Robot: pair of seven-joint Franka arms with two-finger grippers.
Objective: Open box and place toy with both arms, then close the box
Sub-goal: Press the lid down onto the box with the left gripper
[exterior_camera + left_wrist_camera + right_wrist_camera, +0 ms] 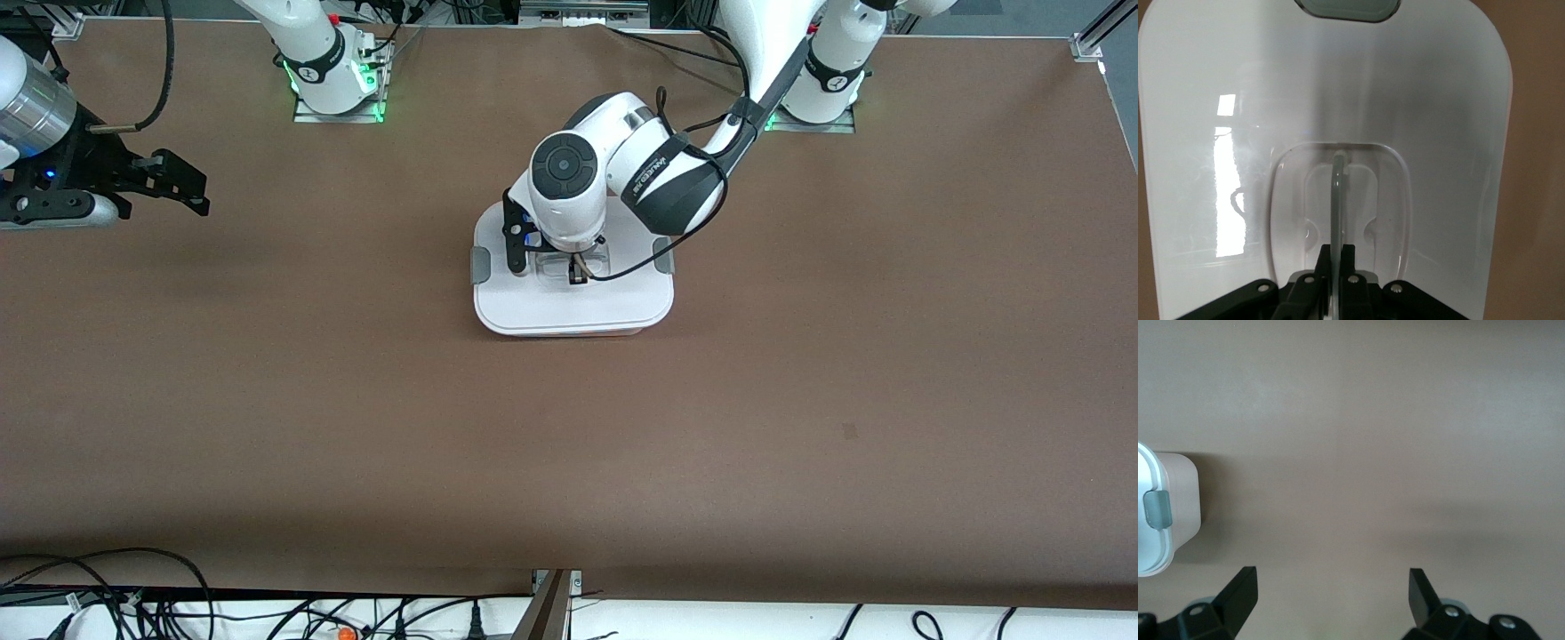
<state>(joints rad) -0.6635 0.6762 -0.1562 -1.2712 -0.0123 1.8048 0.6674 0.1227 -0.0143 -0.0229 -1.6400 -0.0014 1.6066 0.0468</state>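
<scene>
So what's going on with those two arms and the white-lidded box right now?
Left gripper shut on the lid handle of the box. Right gripper open, waiting over bare table toward its end. Lid on, toy not visible.

A wide brown table fills nearly the whole front view, its matte top evenly lit with soft shadows and one small dark mark toward the left arm's end. Along the edge nearest the front camera, black cables tangle over a white floor strip, and a metal frame post stands at the middle.
</scene>
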